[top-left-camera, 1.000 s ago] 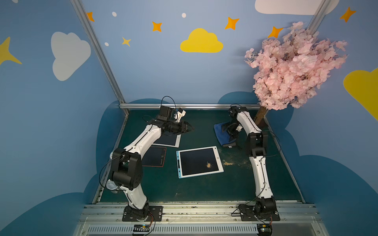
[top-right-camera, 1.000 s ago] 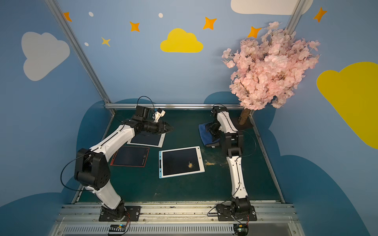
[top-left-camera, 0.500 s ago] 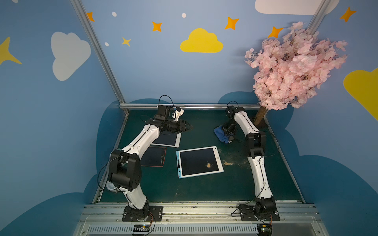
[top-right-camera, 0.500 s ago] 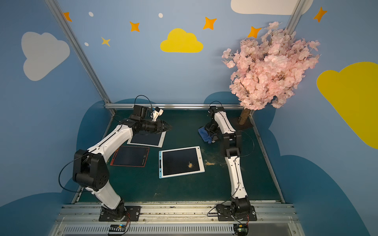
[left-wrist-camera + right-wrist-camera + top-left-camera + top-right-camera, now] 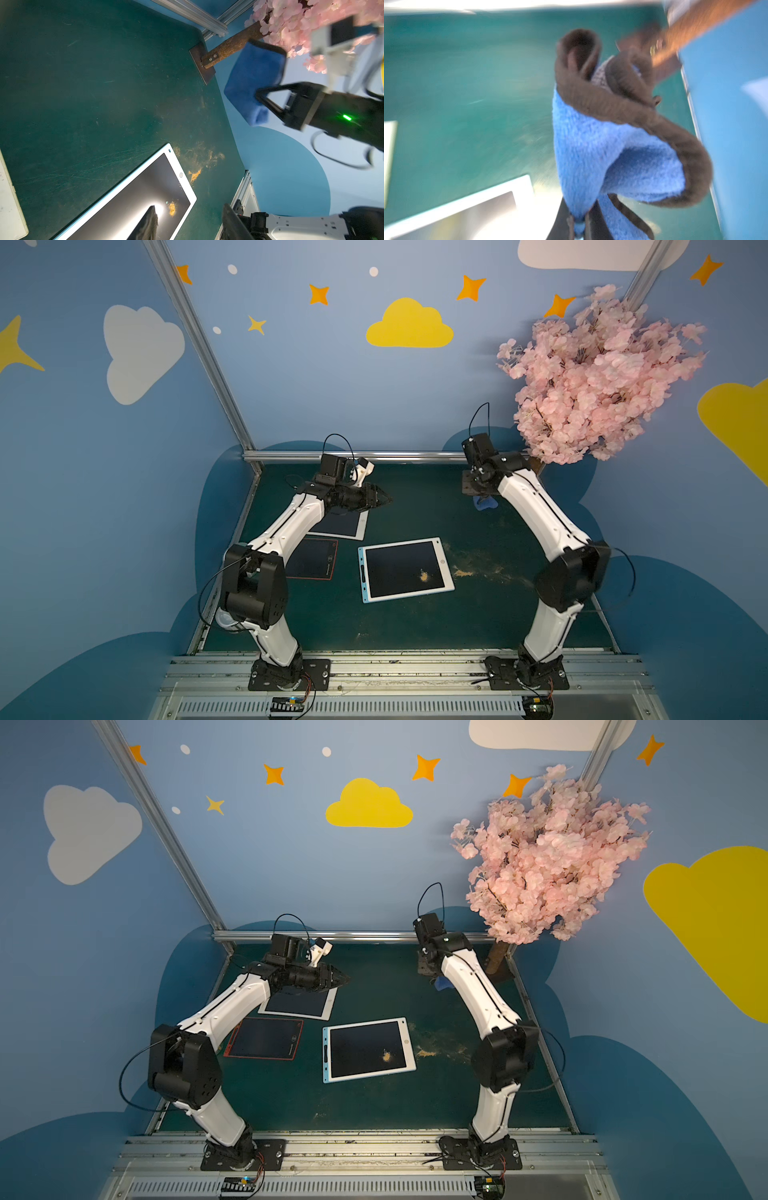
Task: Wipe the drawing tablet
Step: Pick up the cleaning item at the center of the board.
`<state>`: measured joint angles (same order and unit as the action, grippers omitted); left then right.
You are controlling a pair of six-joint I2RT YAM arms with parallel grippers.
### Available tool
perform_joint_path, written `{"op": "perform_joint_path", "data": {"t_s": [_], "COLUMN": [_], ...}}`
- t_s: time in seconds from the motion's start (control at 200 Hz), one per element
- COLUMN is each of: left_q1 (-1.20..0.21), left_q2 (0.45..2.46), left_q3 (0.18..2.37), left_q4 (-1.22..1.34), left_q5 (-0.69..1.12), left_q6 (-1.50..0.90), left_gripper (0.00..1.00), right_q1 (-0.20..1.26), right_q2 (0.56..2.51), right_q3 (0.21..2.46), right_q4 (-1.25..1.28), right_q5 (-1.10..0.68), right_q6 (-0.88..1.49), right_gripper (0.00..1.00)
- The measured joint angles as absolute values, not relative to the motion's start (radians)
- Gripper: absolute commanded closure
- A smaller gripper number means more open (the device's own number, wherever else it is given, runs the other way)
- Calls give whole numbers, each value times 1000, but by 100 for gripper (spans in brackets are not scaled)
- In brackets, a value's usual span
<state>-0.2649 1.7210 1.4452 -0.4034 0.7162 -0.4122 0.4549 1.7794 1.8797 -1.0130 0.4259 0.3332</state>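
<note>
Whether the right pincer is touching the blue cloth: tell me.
Touching. The left wrist view shows the right pincer shut on a fold of the blue cloth; the right wrist view agrees.

No legible text; round icon (image 5: 181, 175) on drawing tablet (image 5: 124, 199) bezel.

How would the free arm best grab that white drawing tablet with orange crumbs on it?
Probably the blue-strip short edge of the white drawing tablet, approached low from the left arm's side. It lies flat on the green mat, so only the thin rim offers a pinch, and this edge sits farthest from the orange crumbs.
</note>
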Motion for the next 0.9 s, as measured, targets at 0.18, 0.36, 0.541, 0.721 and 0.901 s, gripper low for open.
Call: {"op": "perform_joint_path", "data": {"t_s": [0.18,0.36,0.541,0.721,0.901], "left_q1": [-321,-374,-423,-468,-493], "left_q2": [1645,1542,1473,1479,1486], "left_q3": [1398,1350,1293,1227,1172], "left_q4": [-472,-612,-773,-888,-933], "left_q5": [583,419,230,102,70], "left_q6": [-368,-311,-270,-253,-268], "left_gripper": [49,50,65,70,65], "right_q1": [465,493,558,609,612], "right_q2": [1711,1724,1723,1724,1724], "right_q3": [1760,1687,1629,1616,1616], "right_q4": [-1006,-1039,-1034,-1029,-1024], "right_q5": [384,307,212,140,103], "right_q6": [243,185,145,115,106], "right_gripper": [100,100,100,100,100]}}
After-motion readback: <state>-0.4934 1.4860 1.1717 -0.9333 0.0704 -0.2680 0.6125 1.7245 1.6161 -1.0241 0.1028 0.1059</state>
